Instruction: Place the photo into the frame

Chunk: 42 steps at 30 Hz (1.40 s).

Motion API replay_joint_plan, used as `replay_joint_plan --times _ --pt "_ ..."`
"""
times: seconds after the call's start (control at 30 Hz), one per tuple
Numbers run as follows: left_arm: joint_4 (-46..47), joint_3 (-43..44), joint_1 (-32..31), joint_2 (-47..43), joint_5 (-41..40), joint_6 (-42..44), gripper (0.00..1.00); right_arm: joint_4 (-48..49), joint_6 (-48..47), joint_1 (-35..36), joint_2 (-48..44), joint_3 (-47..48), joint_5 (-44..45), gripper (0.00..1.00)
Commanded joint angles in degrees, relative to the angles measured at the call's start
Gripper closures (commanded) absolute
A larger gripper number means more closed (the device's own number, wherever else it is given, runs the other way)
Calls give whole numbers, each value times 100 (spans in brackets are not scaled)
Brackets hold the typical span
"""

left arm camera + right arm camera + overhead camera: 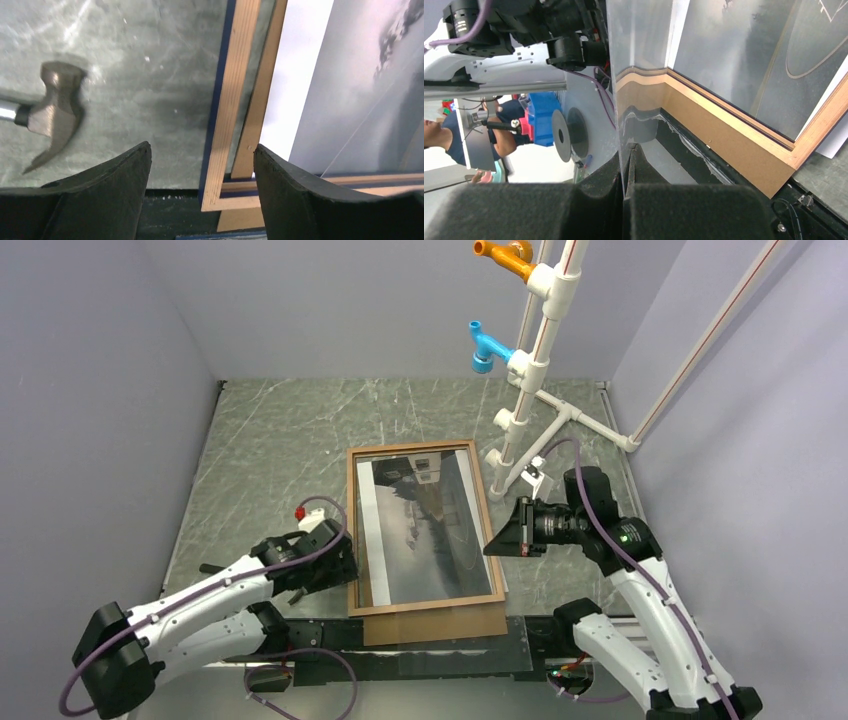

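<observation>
Hammer (pixel 55 112): lying on the table (pixel 280 440), far left.
Left end effector (pixel 202 150): hovering over the frame's near-left corner, fingers standing apart and gripping nothing.
Frame (pixel 353 540): lying flat mid-table, wood face showing.
Photo (pixel 420 540): resting under the frame, landscape side up.
Board (pixel 435 623): sticking out from under the frame's near rail.
Pane (pixel 639 50): clear sheet, being held by one edge.
Right end effector (pixel 626 160): pinching the pane, fingers pressed together on it.

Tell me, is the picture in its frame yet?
Not yet. The photo lies under the frame. The right pincer is pinching a clear pane; the left pincer hangs open beside the frame's left rail. Left to do, it seems: fit the pane, the photo and the brown backing board.
</observation>
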Motion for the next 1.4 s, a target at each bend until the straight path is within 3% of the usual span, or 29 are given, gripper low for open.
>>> replay_joint_plan --times 0.0,0.17,0.37,0.43,0.53,0.63,0.97,1.23,1.3,1.37 --pt "613 14 767 19 538 874 25 310 -35 2 200 280 48 100" --pt "1119 101 1240 561 885 1409 29 242 -154 19 494 744 304 100" --pt "1592 125 1508 1301 1082 1747 47 381 -103 138 860 1305 380 100" --pt "1599 178 1574 1513 1018 1843 57 476 -35 209 971 1454 394 100" --pt "1560 281 1651 1706 895 2035 80 669 76 335 1136 1586 397 100" --pt "1450 369 1741 1772 816 2154 91 764 132 452 1271 1671 435 100" --pt "1420 162 1869 1539 781 2119 100 1449 581 802 1538 1488 526 100" --pt "1158 -184 1875 1030 587 1982 100 1555 602 990 1757 1618 678 100" --pt "1161 -216 1878 965 571 2034 96 1588 612 1033 1821 1637 682 100" --pt "1102 -197 1881 938 542 2049 84 1554 591 1060 1884 1694 723 100"
